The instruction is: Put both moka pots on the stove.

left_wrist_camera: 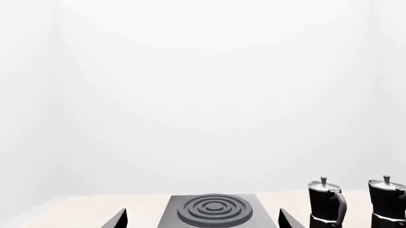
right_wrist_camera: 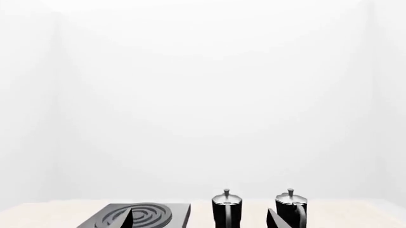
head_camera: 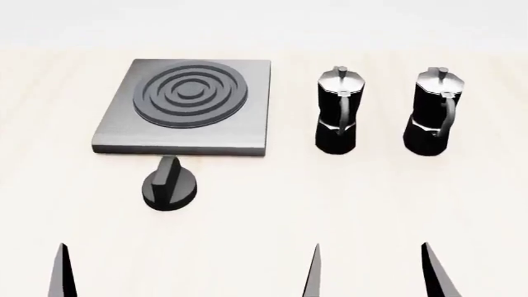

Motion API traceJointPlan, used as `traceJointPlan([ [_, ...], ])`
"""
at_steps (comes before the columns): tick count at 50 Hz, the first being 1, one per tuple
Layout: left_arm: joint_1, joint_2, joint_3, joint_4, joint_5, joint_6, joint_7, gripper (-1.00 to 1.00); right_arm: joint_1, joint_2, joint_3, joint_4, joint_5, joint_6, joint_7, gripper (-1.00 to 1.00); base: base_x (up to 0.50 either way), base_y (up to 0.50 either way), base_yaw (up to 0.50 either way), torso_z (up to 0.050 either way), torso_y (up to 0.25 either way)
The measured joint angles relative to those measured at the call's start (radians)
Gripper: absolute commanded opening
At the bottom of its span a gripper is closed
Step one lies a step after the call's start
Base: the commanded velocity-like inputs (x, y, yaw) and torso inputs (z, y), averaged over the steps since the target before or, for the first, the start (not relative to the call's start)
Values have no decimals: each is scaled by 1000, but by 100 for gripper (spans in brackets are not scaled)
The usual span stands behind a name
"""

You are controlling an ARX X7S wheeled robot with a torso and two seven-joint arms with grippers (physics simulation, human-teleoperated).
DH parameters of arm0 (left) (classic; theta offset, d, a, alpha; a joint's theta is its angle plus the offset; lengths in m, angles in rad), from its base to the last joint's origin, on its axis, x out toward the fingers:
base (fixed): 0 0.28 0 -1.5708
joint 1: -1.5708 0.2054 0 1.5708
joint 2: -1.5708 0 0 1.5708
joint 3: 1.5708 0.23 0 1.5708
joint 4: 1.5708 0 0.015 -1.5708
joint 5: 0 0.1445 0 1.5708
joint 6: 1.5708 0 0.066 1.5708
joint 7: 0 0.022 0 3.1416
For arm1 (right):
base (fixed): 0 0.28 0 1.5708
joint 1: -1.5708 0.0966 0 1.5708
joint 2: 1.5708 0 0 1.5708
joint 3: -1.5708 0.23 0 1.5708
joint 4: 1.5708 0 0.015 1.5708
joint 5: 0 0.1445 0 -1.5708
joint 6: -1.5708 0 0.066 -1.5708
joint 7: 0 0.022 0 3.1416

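While both moka pots (head_camera: 337, 111) (head_camera: 433, 111) stand upright, handles toward camera, beside stove (head_camera: 185, 133), pincers (head_camera: 188, 269) (head_camera: 371, 269) spread, empty

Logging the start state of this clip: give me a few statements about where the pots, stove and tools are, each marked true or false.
1. Both moka pots stand upright on the table beside the stove. True: the nearer moka pot and the farther moka pot are on the stove's right.
2. One pot already sits on the burner ring. False: the ring is bare.
3. The black dial knob lies in front of the stove. True.
4. The right tool is shut on a pot. False: the right tool is open, short of both pots.
5. The left tool is open, holding nothing. True.
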Motion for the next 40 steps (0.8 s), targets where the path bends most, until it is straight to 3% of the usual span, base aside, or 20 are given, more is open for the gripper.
traceJointPlan([
  [40,-7,-25,21,-11,-11,3,-30,100,12,31,-24,26,16,-5,39,100,216,0,0,0,0],
])
